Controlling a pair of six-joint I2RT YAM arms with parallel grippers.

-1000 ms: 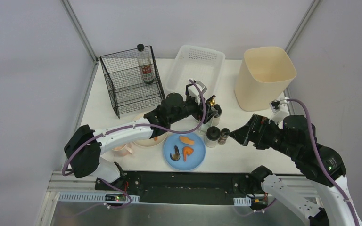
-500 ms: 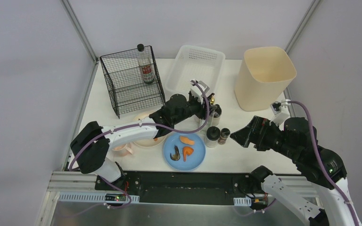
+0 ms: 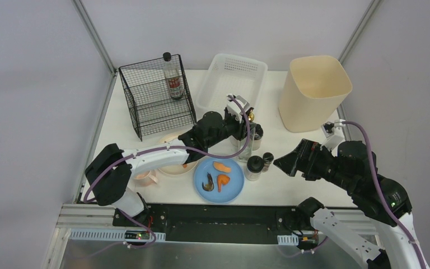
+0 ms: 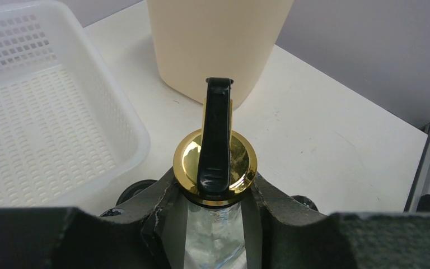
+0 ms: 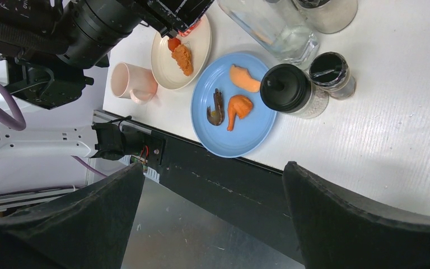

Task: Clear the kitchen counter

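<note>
Kitchen counter (image 4: 325,129): left fingers (image 4: 162,208) clamp a glass bottle (image 4: 236,162), leaving its body in view.

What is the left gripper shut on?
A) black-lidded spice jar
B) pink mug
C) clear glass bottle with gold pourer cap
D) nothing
C: the left wrist view shows the left gripper clamped on the neck of the clear glass bottle with gold pourer cap.

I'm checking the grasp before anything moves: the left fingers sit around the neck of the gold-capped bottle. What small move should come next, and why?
Probably a short straight lift. The left gripper is shut on the glass bottle below its gold cap, and a black-lidded shaker and a small jar stand beside it, so a sideways drag could topple them.
</note>
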